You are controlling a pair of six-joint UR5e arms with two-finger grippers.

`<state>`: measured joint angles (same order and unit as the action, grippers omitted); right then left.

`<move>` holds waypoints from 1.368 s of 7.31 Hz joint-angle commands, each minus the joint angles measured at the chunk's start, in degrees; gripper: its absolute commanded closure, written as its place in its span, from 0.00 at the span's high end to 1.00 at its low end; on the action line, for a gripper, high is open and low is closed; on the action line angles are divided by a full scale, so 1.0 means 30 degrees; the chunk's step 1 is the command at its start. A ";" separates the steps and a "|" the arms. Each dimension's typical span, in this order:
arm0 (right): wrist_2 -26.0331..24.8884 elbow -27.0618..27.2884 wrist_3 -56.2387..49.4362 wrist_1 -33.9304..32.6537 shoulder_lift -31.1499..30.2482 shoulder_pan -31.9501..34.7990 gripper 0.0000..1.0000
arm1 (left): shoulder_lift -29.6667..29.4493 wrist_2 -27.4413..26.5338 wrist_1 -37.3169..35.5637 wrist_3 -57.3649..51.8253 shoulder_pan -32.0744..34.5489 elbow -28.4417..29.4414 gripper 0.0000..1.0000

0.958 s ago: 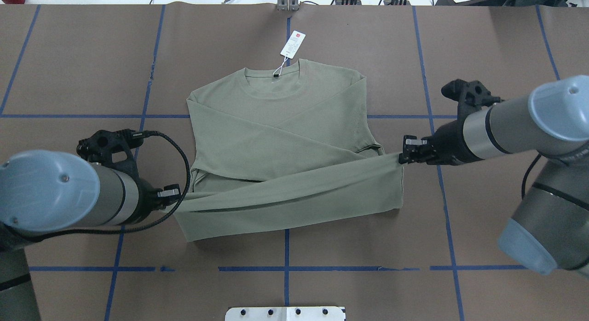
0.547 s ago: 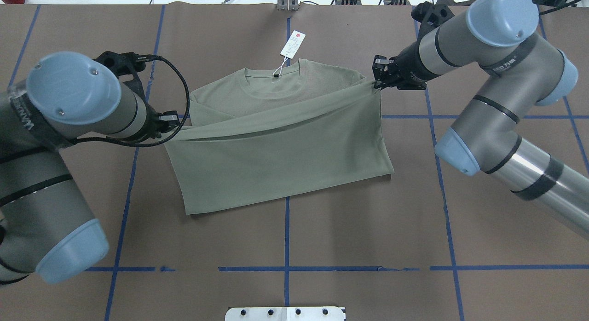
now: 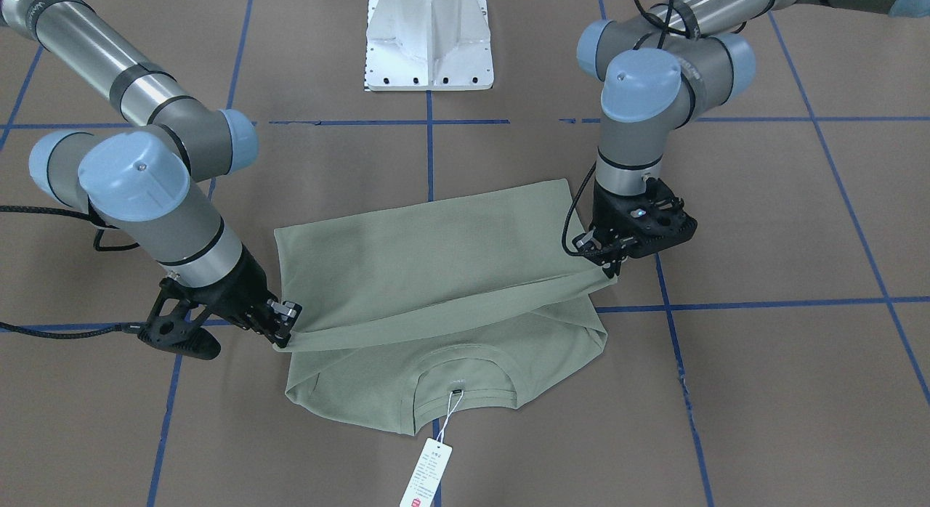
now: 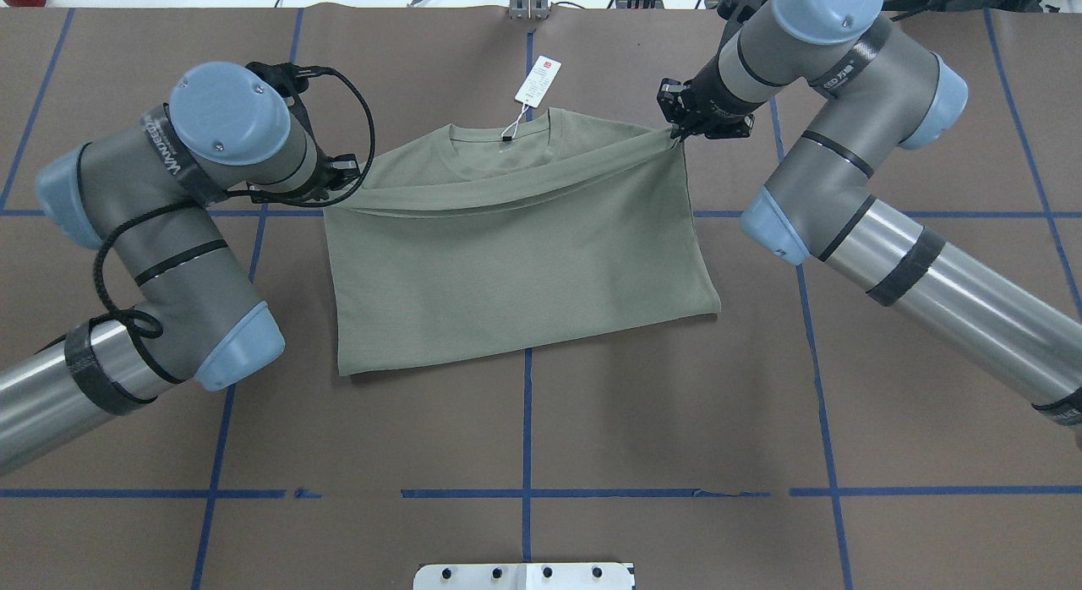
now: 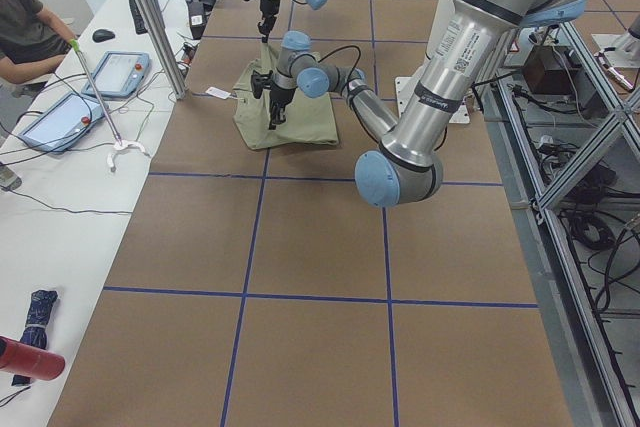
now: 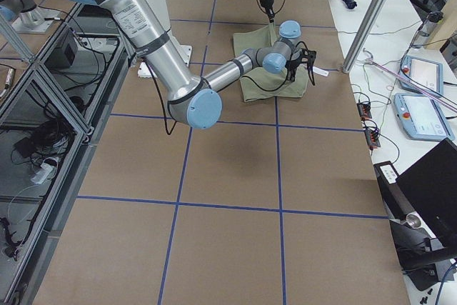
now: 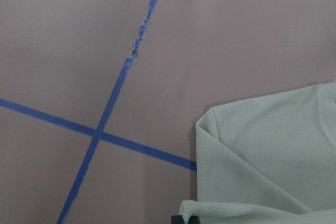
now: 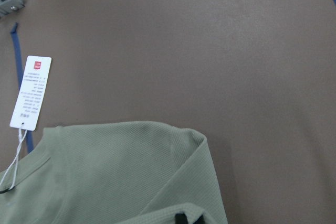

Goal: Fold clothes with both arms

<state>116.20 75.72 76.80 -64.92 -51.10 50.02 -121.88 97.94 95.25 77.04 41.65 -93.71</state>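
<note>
— Surface?
— Brown paper-covered table, gridded with blue tape lines. White metal base plate bolted at the robot's edge, well behind both pincers.

— Arms?
— Two, grey and silver with light blue caps: left arm and right arm. Both stretched out to the far half of the table, wrists angled down at the cloth.

— Garment?
— One sage-green knit shirt, spread between the two pincers, collar on the far side. Lower half doubled over toward the collar. Folded edge strung from one pincer to the other, sagging slightly in the middle, apparently lifted a little off the layer beneath. Collar band and both shoulders exposed just beyond that edge.

— Pincers?
— Black, two-fingered. Closed on cloth, left gripper, pinching the folded layer's corner over one shoulder of the shirt. Closed likewise, right gripper, pinching the opposite corner over the other shoulder. Green fabric at the bottom edge of each wrist view, right at the fingers.

— Small items?
— White hang tag with red mark, on a string from the collar. Flat on the paper past the shirt, between the pincers and a little beyond their line.
</note>
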 commanded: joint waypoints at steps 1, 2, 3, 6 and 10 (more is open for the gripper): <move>-0.0179 -0.2879 -0.0022 0.0635 0.1236 -0.0092 0.00 | -0.0270 -0.0097 0.1582 0.0013 0.0265 0.2197 0.00; -0.0295 -0.3351 -0.0051 0.0665 0.1502 -0.0092 0.00 | -0.0561 -0.0127 0.1734 -0.0016 0.0296 0.2756 0.00; -0.0384 -0.3385 -0.0022 0.0665 0.1621 -0.0092 0.00 | -0.0912 -0.0127 0.1880 -0.0075 0.0587 0.3370 0.00; -0.0881 -0.3937 -0.0052 0.0665 0.2234 -0.0033 0.00 | -0.1295 -0.0127 0.3196 -0.0192 0.1174 0.4895 0.00; -0.1351 -0.4672 -0.0052 0.0665 0.2355 0.0171 0.00 | -0.1501 -0.0098 0.3200 -0.0163 0.1147 0.4988 0.00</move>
<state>112.34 62.40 76.64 -62.93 -44.05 50.30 -126.19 97.64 104.85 76.54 45.14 -78.80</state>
